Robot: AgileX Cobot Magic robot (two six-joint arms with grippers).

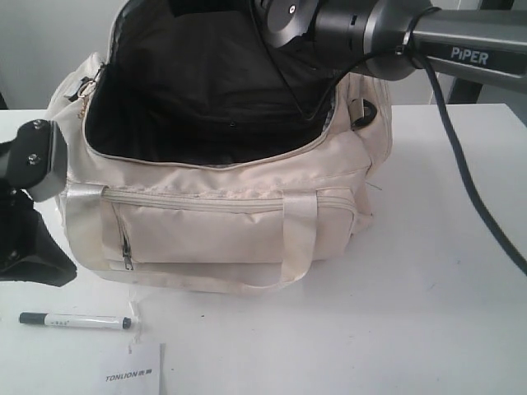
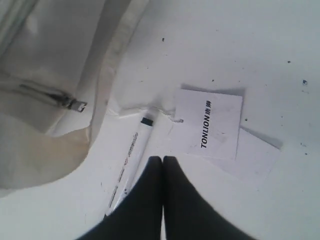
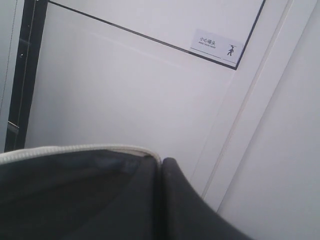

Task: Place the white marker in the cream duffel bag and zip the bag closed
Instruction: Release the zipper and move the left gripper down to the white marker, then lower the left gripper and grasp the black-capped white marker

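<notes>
The white marker (image 1: 74, 320) (image 2: 129, 165) lies flat on the white table in front of the cream duffel bag (image 1: 222, 222), dark cap at its left end in the exterior view. The bag's top gapes open, showing dark lining (image 1: 198, 90). My left gripper (image 1: 66, 276) (image 2: 163, 161) hovers well above and beside the marker, shut with nothing in it. My right gripper (image 3: 161, 164) is shut on the bag's raised rear rim (image 3: 75, 149), holding that flap up; its arm (image 1: 346, 29) comes in over the bag from the upper right.
A white TONLION paper card (image 1: 132, 374) (image 2: 212, 125) lies next to the marker near the table's front edge. The bag's front pocket zipper pull (image 2: 75, 104) and a webbing handle (image 1: 298, 239) face the marker. A black cable (image 1: 469, 181) hangs from the right arm.
</notes>
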